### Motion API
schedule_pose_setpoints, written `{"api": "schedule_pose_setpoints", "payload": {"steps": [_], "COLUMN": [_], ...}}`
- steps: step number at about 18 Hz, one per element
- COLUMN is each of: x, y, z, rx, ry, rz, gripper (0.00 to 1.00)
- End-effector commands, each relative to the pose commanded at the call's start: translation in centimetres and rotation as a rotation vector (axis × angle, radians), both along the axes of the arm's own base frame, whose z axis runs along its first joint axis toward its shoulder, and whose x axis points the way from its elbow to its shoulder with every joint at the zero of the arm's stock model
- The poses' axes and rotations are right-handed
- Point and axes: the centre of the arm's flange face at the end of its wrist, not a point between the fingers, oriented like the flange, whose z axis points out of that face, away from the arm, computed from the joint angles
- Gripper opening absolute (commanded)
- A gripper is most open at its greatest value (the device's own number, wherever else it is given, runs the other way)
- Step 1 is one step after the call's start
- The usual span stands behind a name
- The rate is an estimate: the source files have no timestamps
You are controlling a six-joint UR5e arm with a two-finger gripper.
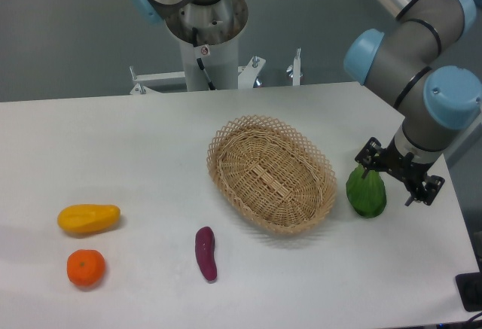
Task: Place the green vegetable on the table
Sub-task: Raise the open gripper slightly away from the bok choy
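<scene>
The green vegetable (pixel 367 192) stands on the white table (pixel 151 141) just right of the wicker basket, its narrow stem end pointing up. My gripper (pixel 395 177) hangs just above and to the right of it. The fingers are spread wide and hold nothing. The left fingertip (pixel 367 160) is close to the stem tip; whether it touches is unclear.
A woven oval basket (pixel 271 172) sits mid-table. A purple sweet potato (pixel 205 253) lies in front of it. A yellow fruit (pixel 89 217) and an orange (pixel 85 267) are at the front left. The table's right edge runs close to the vegetable.
</scene>
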Motion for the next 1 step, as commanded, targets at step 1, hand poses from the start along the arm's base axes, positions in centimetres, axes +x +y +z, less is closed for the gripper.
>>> {"api": "schedule_pose_setpoints", "payload": {"steps": [1], "x": [0.06], "y": [0.09], "z": [0.0], "rx": [0.0], "ry": [0.0], "rz": [-0.003], "gripper": [1.0]}}
